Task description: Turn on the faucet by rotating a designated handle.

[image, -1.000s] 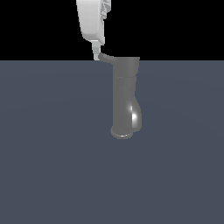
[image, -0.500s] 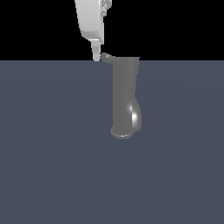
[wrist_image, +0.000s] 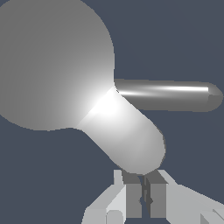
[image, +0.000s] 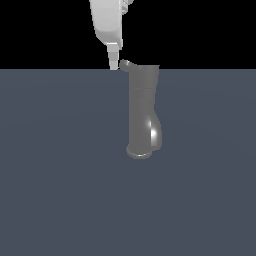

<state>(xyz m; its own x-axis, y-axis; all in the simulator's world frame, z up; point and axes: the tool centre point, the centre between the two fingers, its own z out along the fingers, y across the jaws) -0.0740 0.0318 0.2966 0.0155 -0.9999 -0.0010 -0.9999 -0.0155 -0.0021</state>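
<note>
Out on the grey worktop [image: 60,190], well in front of the black backdrop, the faucet [image: 142,112] stands upright on its flared base, its spout bulging low on the exterior view's right. The handle [image: 125,64] juts from its cap toward the exterior view's left. The white gripper [image: 114,64] hangs just beside the handle's tip, fingers [wrist_image: 133,199] drawn nearly together, clasping nothing.

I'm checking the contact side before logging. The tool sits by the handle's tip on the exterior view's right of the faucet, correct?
Not quite. In the exterior view the tool sits by the handle tip on the left of the faucet, not the right.
</note>
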